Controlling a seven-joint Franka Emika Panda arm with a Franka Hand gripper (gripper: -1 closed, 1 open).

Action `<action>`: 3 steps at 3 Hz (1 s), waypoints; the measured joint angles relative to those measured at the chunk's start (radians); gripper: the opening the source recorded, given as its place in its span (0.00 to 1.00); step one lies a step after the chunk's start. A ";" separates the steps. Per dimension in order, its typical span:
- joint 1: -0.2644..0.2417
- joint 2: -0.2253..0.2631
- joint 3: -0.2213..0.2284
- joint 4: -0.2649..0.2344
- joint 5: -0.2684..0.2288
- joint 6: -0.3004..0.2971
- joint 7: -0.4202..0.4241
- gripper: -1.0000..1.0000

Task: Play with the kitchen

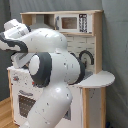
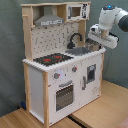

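The kitchen [image 2: 60,80] is a white and light-wood toy. In the second exterior view it shows a red-ringed black hob [image 2: 50,59], a grey sink [image 2: 81,50], a black tap [image 2: 75,38], an oven door [image 2: 64,95], a grey hood [image 2: 48,20] and a small microwave [image 2: 75,11]. My gripper [image 2: 95,44] hangs off the white arm [image 2: 113,19] at the kitchen's right end, just above the counter beside the sink. In the first exterior view the arm [image 1: 52,60] covers most of the kitchen [image 1: 95,82]. The microwave [image 1: 70,23], the tap [image 1: 88,56], the side shelf and parts of the counter and oven door show, and the gripper is hidden.
A grey curtain [image 2: 12,55] hangs behind the kitchen. The kitchen stands on wooden boards [image 2: 100,112]. A rounded side shelf [image 1: 98,79] juts out at the first exterior view's right. A dark handle [image 2: 85,82] sits on the cupboard door under the sink.
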 joint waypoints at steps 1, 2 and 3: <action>-0.059 0.001 -0.039 0.007 -0.053 0.043 0.018 0.00; -0.150 0.001 -0.066 0.008 -0.056 0.083 0.018 0.00; -0.161 0.001 -0.153 0.008 -0.056 0.133 0.005 0.00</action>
